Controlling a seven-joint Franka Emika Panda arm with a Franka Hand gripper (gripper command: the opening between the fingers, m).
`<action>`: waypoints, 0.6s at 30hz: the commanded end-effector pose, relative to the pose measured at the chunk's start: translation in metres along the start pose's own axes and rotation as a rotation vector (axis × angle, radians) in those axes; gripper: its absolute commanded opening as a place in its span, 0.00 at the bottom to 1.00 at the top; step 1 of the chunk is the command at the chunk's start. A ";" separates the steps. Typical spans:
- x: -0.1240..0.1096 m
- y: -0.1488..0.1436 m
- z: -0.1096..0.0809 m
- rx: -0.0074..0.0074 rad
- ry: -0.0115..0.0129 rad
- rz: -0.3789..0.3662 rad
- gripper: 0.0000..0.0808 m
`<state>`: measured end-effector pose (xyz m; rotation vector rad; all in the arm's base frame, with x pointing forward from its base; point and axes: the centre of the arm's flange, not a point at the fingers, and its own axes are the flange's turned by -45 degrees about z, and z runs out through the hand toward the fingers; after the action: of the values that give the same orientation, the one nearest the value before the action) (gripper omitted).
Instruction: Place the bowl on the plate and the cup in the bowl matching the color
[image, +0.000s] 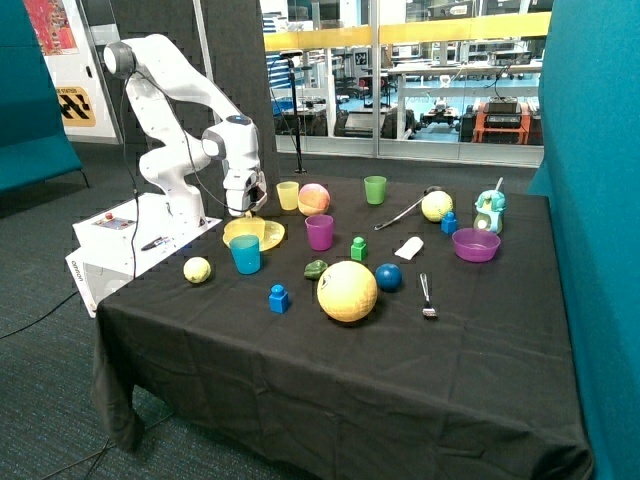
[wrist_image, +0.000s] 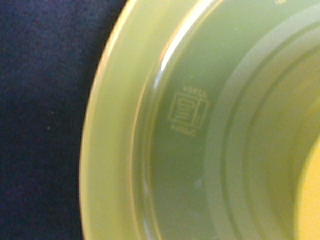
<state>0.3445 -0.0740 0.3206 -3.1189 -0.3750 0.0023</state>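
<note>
The gripper (image: 243, 208) hangs straight down right over the far edge of a yellow round dish (image: 265, 237) near the robot's base. In the outside view I cannot tell the yellow bowl apart from the yellow plate there. The wrist view is filled by a yellow plastic rim (wrist_image: 110, 150) with rings and an embossed mark (wrist_image: 187, 110), seen from very close, with black cloth beside it. The pale-yellow cup (image: 288, 195) stands upright on the cloth just behind the dish, apart from it.
A teal cup (image: 245, 254) stands against the dish's front edge and a magenta cup (image: 319, 232) beside it. A peach ball (image: 314, 199), green cup (image: 375, 189), big yellow ball (image: 347, 290), small yellow ball (image: 197, 269), blocks and a purple bowl (image: 476, 244) are spread over the table.
</note>
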 end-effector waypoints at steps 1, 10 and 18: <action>-0.001 -0.002 -0.001 -0.0004 0.0014 -0.006 0.81; 0.006 -0.019 -0.020 -0.0005 0.0014 -0.065 0.80; 0.020 -0.043 -0.054 -0.0005 0.0014 -0.110 0.67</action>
<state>0.3468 -0.0473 0.3501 -3.1048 -0.4959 -0.0109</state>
